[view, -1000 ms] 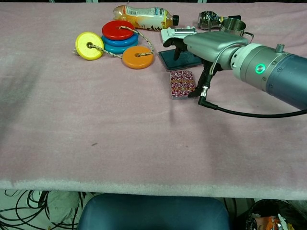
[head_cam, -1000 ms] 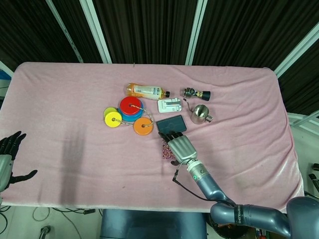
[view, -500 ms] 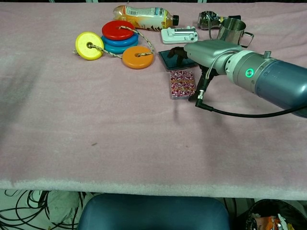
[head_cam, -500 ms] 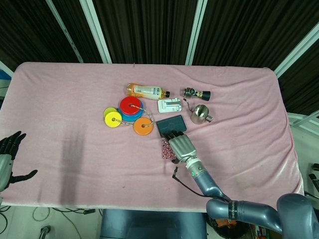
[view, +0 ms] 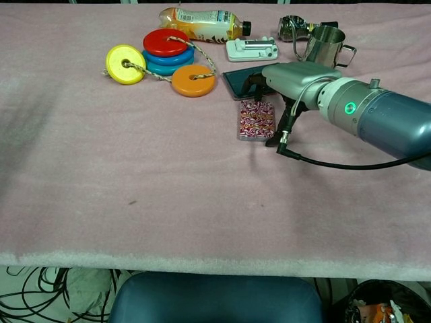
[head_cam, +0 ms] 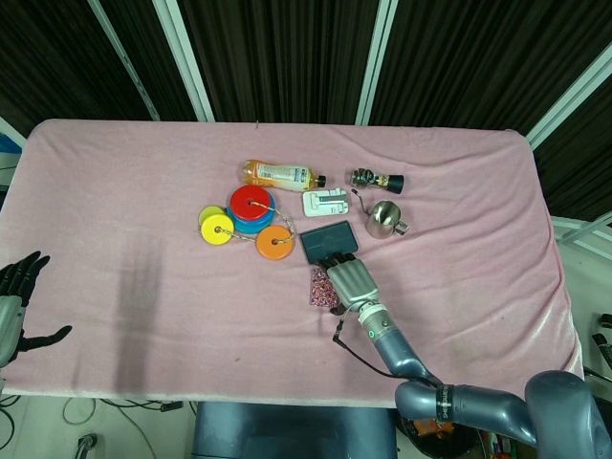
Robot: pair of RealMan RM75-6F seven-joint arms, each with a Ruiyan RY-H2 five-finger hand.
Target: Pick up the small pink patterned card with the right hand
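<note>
Pink cloth (head_cam: 143, 191) covers the table. On it the small pink patterned card (view: 256, 120) lies flat, just in front of a dark tablet (view: 237, 77). The right hand (view: 296, 77) hangs low over the card's right edge, palm down; if its fingers touch or hold the card, I cannot tell. The left hand (head_cam: 17, 296) is at the table's left edge, fingers spread and holding nothing.

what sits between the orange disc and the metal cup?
The dark tablet-like slab lies between the orange disc and the metal cup; clearest in the head view. In the chest view the right robot hand partly covers it.
</note>
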